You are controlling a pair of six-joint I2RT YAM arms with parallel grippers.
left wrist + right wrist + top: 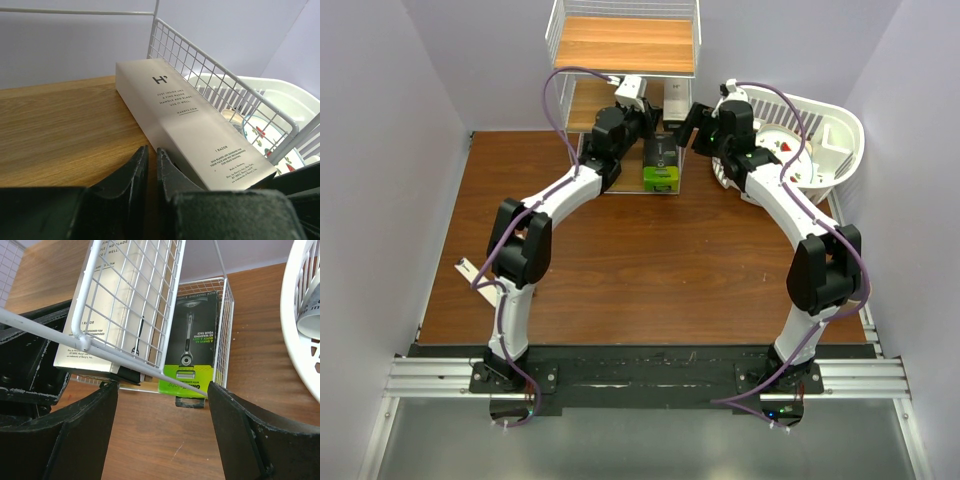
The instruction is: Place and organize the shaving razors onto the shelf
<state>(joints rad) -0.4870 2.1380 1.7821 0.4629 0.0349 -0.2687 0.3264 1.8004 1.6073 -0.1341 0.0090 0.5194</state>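
Note:
The shelf (620, 45) is a white wire rack with wooden tiers at the back of the table. A white razor carton (190, 120) lies on a wooden tier along the rack's right wire side. My left gripper (150, 156) is shut and empty, its fingertips right beside the carton's near left edge; it also shows in the top view (642, 108). A black razor pack with a lime-green end (192, 347) lies on the bottom tier (660, 165). My right gripper (162, 425) is open and empty, just in front of the rack (695, 120). The white carton (115, 305) shows behind the wire.
A white slatted basket (825, 150) holding a patterned plate stands right of the shelf, close to my right arm; its rim shows in the right wrist view (300, 315) and the left wrist view (280, 95). A small white piece (468, 268) lies at the table's left edge.

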